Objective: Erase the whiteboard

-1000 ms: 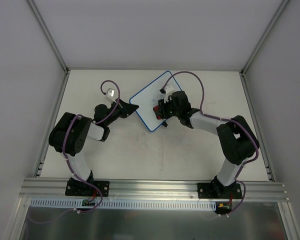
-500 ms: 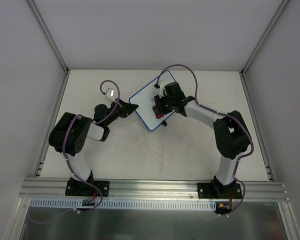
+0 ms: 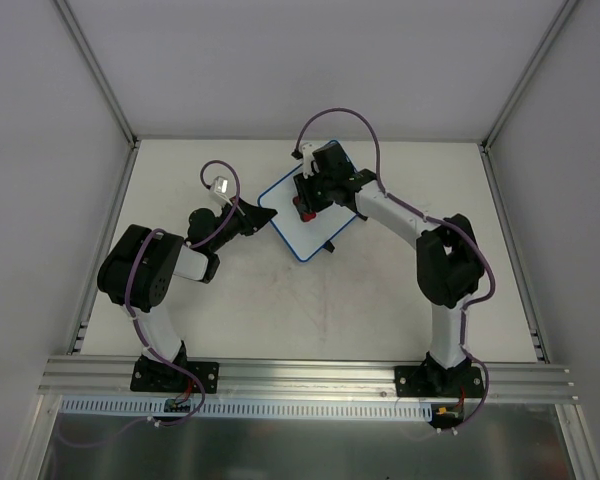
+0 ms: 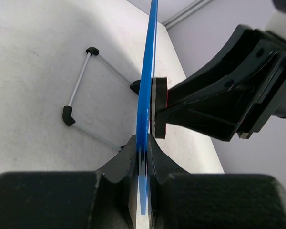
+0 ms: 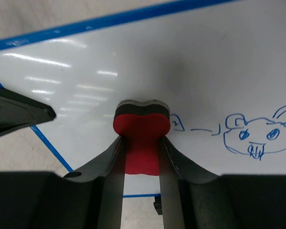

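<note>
Upper centre of the overhead frame: the whiteboard [image 3: 298,236] sits skewed on the bench [image 3: 310,310], its blue rim pinched by the left arm's jaws. The right arm's jaws clamp a red eraser [image 5: 139,128] against its face, left of a blue doodle [image 5: 250,136].

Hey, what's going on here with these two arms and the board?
The left arm's fingers are shut on the blue rim of the whiteboard, pinning one corner. The right arm's fingers grip a red eraser and press its felt face against the board. A blue doodle beside the eraser is not yet wiped, so the erasing is unfinished.
</note>
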Robot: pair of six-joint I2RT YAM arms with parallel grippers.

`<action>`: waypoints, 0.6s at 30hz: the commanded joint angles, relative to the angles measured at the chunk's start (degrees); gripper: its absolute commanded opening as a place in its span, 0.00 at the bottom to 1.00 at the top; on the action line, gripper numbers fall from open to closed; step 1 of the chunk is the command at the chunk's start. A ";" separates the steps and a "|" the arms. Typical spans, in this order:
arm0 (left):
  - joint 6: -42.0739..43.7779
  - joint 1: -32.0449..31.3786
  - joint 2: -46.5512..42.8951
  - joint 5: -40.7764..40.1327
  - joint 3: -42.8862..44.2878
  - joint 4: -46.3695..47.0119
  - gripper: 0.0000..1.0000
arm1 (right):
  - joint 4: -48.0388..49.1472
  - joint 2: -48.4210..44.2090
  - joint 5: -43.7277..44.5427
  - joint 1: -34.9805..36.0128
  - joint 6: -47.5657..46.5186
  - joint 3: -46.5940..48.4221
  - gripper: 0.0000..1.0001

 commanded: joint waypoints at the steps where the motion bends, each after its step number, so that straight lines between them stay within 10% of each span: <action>1: 2.43 -1.15 0.10 2.50 0.18 5.99 0.00 | 4.53 2.91 2.05 1.39 -0.90 4.71 0.00; 18: 2.60 -1.23 -0.26 2.68 -0.08 5.99 0.00 | 6.90 3.62 1.27 -0.37 -2.83 7.97 0.00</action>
